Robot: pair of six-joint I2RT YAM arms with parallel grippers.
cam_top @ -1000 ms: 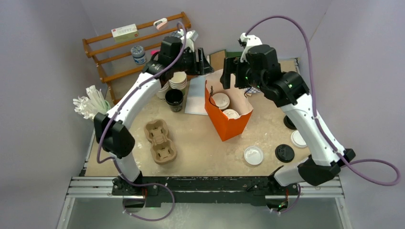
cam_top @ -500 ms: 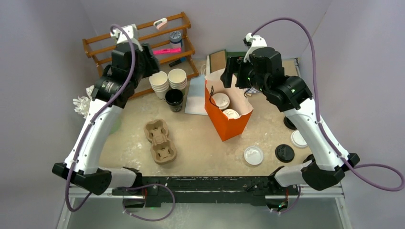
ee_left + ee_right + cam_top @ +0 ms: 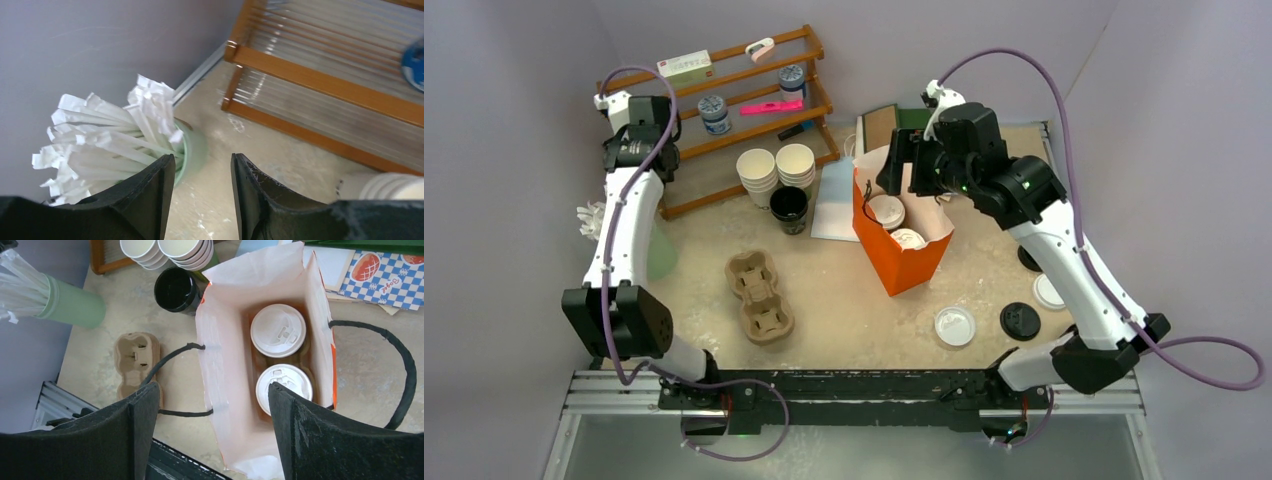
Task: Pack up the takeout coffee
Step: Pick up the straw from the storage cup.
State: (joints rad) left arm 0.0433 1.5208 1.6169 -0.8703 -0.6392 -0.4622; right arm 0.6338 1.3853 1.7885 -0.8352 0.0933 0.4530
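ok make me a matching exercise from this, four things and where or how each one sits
Things
1. lidded cups
2. black cup
3. wrapped straws
4. pulp carrier

Places or states
A. standing in the green holder
B. lying flat, its wells empty
C. inside the orange bag
D. right beside the stacked white cups

Pairs: 1-C, 2-D, 3-A, 4-B

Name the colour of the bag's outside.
The bag is orange outside; top external view.
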